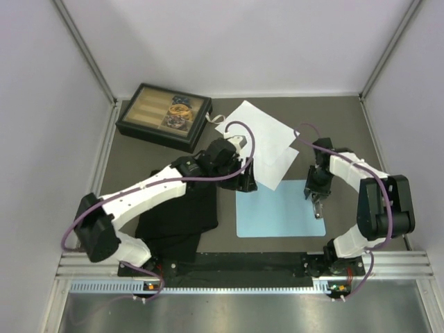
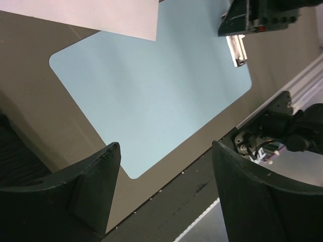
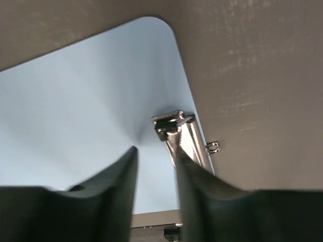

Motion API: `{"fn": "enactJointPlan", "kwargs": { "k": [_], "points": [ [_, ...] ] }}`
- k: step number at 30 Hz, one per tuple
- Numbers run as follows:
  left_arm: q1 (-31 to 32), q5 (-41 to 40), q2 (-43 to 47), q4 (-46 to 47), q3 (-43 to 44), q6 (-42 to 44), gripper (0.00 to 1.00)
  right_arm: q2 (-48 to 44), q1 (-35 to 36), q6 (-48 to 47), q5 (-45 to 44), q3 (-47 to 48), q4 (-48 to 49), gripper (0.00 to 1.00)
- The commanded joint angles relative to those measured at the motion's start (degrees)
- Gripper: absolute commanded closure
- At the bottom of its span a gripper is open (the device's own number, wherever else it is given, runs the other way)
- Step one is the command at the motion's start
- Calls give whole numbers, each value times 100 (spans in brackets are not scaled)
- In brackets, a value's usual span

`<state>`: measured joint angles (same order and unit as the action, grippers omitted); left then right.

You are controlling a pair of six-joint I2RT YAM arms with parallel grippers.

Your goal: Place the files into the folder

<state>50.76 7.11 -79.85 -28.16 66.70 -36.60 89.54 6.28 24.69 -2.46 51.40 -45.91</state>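
The light-blue folder [image 1: 274, 211] lies flat in front of the arms, its silver clip [image 1: 318, 212] at the right short edge. Two white files [image 1: 262, 141] lie overlapping behind it, one corner reaching over the folder's far edge. My left gripper [image 1: 248, 182] hovers at the folder's far left corner, open and empty [image 2: 165, 146]; the left wrist view shows the folder [image 2: 151, 96], a file edge [image 2: 101, 15] and the clip [image 2: 237, 48]. My right gripper [image 1: 316, 202] is down at the clip, jaws narrowly apart [image 3: 155, 150], its right finger [image 3: 202, 181] against the clip [image 3: 174, 126].
A dark compartment box [image 1: 164, 116] stands at the back left. A black cloth [image 1: 177, 218] lies left of the folder, under my left arm. The black strip and metal rail [image 1: 236, 274] run along the near edge. White walls close in both sides.
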Motion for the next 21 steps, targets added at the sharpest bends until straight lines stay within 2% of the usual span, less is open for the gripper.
{"fn": "enactJointPlan", "kwargs": {
  "k": [1, 3, 6, 10, 13, 15, 18, 21],
  "points": [
    [30, -26, -539, 267, 476, 399, 23, -804, 22, -166, 220, 212, 294, 54],
    [30, -78, -742, 495, 511, 425, 23, -946, 22, -306, 159, 405, 311, 41],
    [4, -289, -970, 882, 572, 364, 23, -667, 22, -377, 411, 967, 758, 28],
    [-259, -413, -1478, 1453, 905, 171, 22, 448, 13, 78, 1141, 2318, 1233, 25],
    [-663, -1, -2145, 1989, 1415, -83, 23, 1205, -57, 448, 1511, 3085, 1497, 25],
    [-997, 544, -2586, 2261, 1942, -356, 24, 1766, -110, 554, 1783, 3611, 1550, 25],
    [-1375, 1063, -3473, 2455, 2759, -603, 30, 2347, -154, 695, 1959, 4131, 1558, 26],
    [-1595, 1160, -4369, 2282, 3594, -568, 34, 2472, -180, 792, 1802, 4195, 1655, 27]
  ]
}}
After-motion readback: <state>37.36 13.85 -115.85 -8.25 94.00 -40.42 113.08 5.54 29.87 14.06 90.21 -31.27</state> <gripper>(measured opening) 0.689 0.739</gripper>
